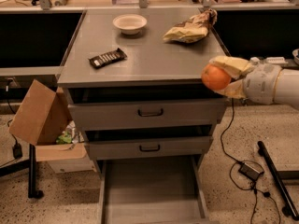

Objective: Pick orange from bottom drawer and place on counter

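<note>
My gripper [223, 77] comes in from the right on a white arm and is shut on the orange [215, 77]. It holds the fruit in the air at the counter's front right corner, about level with the counter [145, 55] top. The bottom drawer [152, 190] is pulled open below, a flat grey tray with nothing showing in it.
On the counter lie a white bowl [130, 23], a dark candy bar [107, 58] and a crumpled chip bag [190, 28]. Two shut drawers [149, 112] have black handles. A cardboard box [39, 113] stands left; cables and a power brick [251, 170] lie on the floor right.
</note>
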Available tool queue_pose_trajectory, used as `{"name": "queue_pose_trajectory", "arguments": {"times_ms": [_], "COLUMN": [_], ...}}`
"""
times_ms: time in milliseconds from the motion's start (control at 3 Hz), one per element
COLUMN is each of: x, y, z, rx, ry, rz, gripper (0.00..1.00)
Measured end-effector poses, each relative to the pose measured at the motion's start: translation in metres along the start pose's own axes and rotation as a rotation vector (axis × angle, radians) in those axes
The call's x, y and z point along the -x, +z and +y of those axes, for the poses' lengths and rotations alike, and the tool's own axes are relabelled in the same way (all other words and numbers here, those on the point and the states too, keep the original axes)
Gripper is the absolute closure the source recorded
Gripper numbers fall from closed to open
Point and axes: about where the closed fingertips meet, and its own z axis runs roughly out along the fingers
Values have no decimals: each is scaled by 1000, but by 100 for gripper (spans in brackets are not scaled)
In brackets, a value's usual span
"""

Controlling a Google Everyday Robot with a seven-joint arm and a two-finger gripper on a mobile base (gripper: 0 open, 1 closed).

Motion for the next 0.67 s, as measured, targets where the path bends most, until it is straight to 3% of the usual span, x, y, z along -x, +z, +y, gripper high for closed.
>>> {"name": "queue_pose_trajectory", "arguments": {"times_ms": [667], "x": [-13], "y": [-6], "z": [-15], "rx": [-30], "ry": [14], "rz": [16], "gripper": [100]}}
